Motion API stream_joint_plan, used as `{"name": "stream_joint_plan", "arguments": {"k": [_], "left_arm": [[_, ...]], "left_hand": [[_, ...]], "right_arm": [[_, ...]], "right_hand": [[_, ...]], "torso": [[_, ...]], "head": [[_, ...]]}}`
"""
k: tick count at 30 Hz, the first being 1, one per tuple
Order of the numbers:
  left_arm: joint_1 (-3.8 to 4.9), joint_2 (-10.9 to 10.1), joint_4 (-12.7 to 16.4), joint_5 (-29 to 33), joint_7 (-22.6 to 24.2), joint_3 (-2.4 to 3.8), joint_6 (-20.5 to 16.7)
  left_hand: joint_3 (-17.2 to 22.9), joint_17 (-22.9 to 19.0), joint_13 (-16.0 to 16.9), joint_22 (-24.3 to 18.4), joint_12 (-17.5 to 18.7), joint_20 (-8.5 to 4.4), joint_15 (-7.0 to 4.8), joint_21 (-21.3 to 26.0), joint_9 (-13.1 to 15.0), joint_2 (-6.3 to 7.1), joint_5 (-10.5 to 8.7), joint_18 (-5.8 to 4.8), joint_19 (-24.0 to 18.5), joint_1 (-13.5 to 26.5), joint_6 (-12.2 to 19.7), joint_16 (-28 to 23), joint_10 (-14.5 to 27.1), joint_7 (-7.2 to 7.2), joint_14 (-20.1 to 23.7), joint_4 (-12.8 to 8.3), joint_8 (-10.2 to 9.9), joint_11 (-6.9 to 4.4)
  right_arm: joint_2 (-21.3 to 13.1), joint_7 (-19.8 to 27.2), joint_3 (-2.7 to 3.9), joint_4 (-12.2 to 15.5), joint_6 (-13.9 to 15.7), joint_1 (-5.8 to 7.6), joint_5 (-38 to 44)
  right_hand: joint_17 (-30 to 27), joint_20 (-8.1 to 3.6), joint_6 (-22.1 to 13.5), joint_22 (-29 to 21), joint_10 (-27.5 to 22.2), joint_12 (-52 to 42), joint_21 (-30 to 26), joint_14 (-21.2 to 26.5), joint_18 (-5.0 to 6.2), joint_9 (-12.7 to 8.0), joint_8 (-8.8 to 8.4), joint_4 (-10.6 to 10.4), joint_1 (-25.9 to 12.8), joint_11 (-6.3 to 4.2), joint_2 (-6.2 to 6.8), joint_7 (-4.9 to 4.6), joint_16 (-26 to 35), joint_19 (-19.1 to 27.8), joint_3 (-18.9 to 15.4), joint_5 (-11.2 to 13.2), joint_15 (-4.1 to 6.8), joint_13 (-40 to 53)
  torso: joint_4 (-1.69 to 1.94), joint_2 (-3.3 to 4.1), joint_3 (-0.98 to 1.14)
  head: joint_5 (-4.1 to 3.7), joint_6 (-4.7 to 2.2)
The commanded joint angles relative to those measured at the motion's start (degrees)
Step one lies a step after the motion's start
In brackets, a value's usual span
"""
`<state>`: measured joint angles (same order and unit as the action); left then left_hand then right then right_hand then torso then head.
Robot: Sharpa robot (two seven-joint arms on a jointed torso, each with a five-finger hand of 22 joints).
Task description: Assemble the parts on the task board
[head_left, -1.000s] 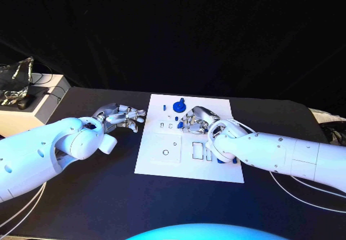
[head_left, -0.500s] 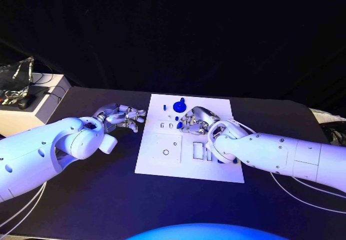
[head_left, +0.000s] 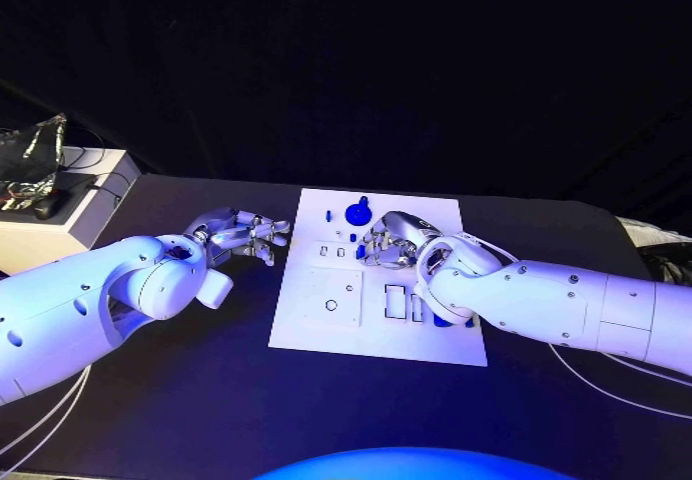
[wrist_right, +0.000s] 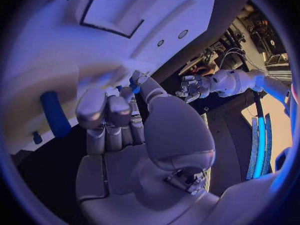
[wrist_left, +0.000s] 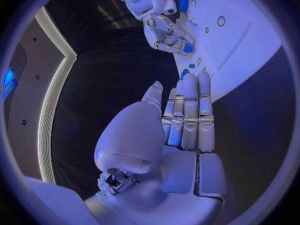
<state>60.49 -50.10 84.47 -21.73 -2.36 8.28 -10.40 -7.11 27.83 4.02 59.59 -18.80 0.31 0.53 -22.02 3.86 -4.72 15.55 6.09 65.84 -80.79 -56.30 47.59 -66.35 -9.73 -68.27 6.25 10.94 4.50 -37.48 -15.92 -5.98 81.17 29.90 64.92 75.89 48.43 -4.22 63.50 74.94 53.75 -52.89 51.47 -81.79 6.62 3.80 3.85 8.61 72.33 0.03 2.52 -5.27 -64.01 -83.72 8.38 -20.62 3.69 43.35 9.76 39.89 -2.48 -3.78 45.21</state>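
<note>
Fingers of your right hand (head_left: 397, 240) curl over a small blue part (wrist_left: 188, 48) near the task board's (head_left: 325, 335) far edge; whether it's gripped, I cannot tell. Looks light, rigid, slippery: pinch its sides. Left hand (head_left: 238, 232) hovers empty, fingers extended.

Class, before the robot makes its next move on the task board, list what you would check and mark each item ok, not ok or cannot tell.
1. Right hand is over the task board: ok.
2. Right hand holds a small blue part: ok.
3. Part lined up with its slot: cannot tell.
4. Left hand is off the board, holding nothing: ok.
5. Large blue part at the board's far end lies apart from both hands: ok.
</note>
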Motion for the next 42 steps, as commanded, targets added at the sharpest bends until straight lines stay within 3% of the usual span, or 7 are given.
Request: {"name": "stream_joint_plan", "arguments": {"k": [1, 11, 21, 31, 42], "left_arm": [[-0.01, 0.0, 0.1, 0.2, 0.1, 0.03, 0.9], [-0.01, -0.1, 0.2, 0.2, -0.1, 0.03, 1.0], [-0.01, -0.2, 0.3, 0.2, -0.2, 0.02, 1.0], [-0.01, 0.0, 0.2, 0.2, -0.3, 0.02, 1.1], [-0.03, 0.0, 0.1, 0.2, -0.3, 0.02, 1.1]], "left_hand": [[-0.3, 0.1, -0.1, 0.1, 0.0, 0.20, 0.06, 0.2, 0.0, -0.08, 0.11, 0.40, 0.0, -0.3, 0.4, -0.3, 0.4, 0.19, 0.3, -0.1, -0.2, -0.03], [-0.3, 0.1, -0.1, 0.1, 0.0, 0.20, 0.06, 0.2, 0.0, -0.08, 0.11, 0.40, 0.0, -0.3, 0.4, -0.3, 0.4, 0.19, 0.3, -0.1, -0.2, -0.03], [-0.4, 0.1, -0.1, 0.1, 0.0, 0.26, 0.09, 0.4, 0.0, -0.05, 0.11, 0.45, 0.0, -0.2, 0.5, -0.4, 0.5, 0.16, 0.3, 0.0, -0.2, 0.01], [-0.4, 0.1, -0.1, 0.1, 0.0, 0.26, 0.09, 0.4, 0.0, -0.05, 0.11, 0.45, 0.0, -0.2, 0.5, -0.4, 0.5, 0.16, 0.3, 0.0, -0.2, 0.01], [-0.5, 0.1, -0.1, 0.1, 0.1, 0.28, 0.11, 0.4, 0.0, -0.05, 0.10, 0.46, 0.1, -0.2, 0.5, -0.4, 0.5, 0.15, 0.4, 0.0, -0.1, 0.03]], "right_arm": [[0.0, -5.1, 0.04, 0.8, -5.0, 0.70, 5.0], [0.9, -9.7, 0.05, 0.8, -10.8, 2.93, 9.0], [2.7, -11.9, 0.04, -0.2, -13.2, 3.64, 11.3], [3.9, -11.9, -0.04, -1.4, -13.0, 3.51, 11.4], [4.0, -11.6, -0.08, -1.6, -11.6, 3.37, 11.7]], "right_hand": [[0.2, -0.44, 0.3, 6.7, 0.3, 0.0, 0.3, 0.0, -0.88, 0.0, -0.25, -0.2, 0.2, 0.10, 0.63, 0.10, -0.2, -3.1, 0.2, 0.2, 0.26, 0.1], [0.7, -0.43, 0.4, 6.8, 0.4, 0.0, 0.7, 0.0, -0.95, 0.0, -0.25, -0.6, 0.1, 0.03, 0.72, 0.16, -0.2, -3.0, 0.6, 0.1, 0.28, 0.1], [1.3, -0.44, 0.3, 6.8, 0.5, 0.1, 1.0, -0.1, -1.00, 0.0, -0.25, -1.2, 0.2, 0.02, 1.03, 0.18, -0.1, -2.9, 0.9, 0.2, 0.29, 0.2], [1.4, -0.44, 0.3, 6.8, 0.5, 0.1, 1.1, -0.1, -1.02, 0.0, -0.26, -1.3, 0.2, 0.02, 1.08, 0.18, -0.1, -2.9, 0.9, 0.3, 0.29, 0.2], [1.6, -0.45, 0.3, 6.8, 0.5, 0.1, 1.1, -0.1, -1.02, 0.0, -0.26, -1.5, 0.3, 0.02, 1.17, 0.16, 0.0, -2.9, 0.9, 0.4, 0.29, 0.3]], "torso": [[0.05, -0.01, -0.02], [0.11, 0.04, -0.05], [0.13, 0.08, 0.04], [0.08, 0.19, 0.18], [0.05, 0.10, 0.17]], "head": [[0.01, -0.12], [0.01, -0.36], [0.09, -0.35], [0.12, -0.31], [0.15, -0.09]]}}
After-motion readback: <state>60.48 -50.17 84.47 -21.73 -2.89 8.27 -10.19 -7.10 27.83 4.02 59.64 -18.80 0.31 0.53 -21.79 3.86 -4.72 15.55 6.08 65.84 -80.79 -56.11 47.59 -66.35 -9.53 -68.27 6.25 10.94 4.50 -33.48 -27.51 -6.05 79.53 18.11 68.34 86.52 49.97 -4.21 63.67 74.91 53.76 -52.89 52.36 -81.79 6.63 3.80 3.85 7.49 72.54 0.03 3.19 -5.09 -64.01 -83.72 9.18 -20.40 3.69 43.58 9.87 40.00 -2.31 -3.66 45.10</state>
